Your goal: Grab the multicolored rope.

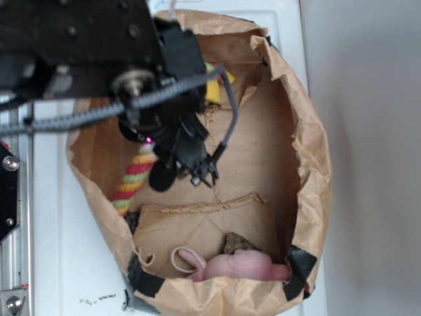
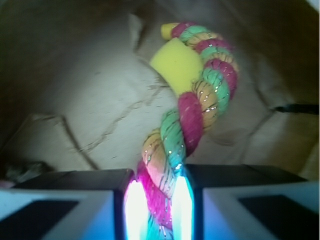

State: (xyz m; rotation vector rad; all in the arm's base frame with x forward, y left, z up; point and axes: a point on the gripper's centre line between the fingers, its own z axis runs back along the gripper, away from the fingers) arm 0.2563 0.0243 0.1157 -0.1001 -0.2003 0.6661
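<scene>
The multicolored rope (image 2: pixel 192 117) is a thick twist of red, yellow and green strands. In the wrist view it runs from between my fingers up and over a yellow sponge block (image 2: pixel 181 65). My gripper (image 2: pixel 158 207) is shut on the rope, both glowing pads pressed against its sides. In the exterior view the rope (image 1: pixel 135 178) hangs at the left inside the brown paper bag (image 1: pixel 309 151), below the black arm, and my gripper (image 1: pixel 160 146) sits at its upper end.
The bag's crumpled walls surround the gripper on all sides. A pink plush toy (image 1: pixel 240 266) lies at the bag's near end. A small dark lump (image 1: pixel 238 243) sits beside it. The bag rests on a white surface (image 1: pixel 66 263).
</scene>
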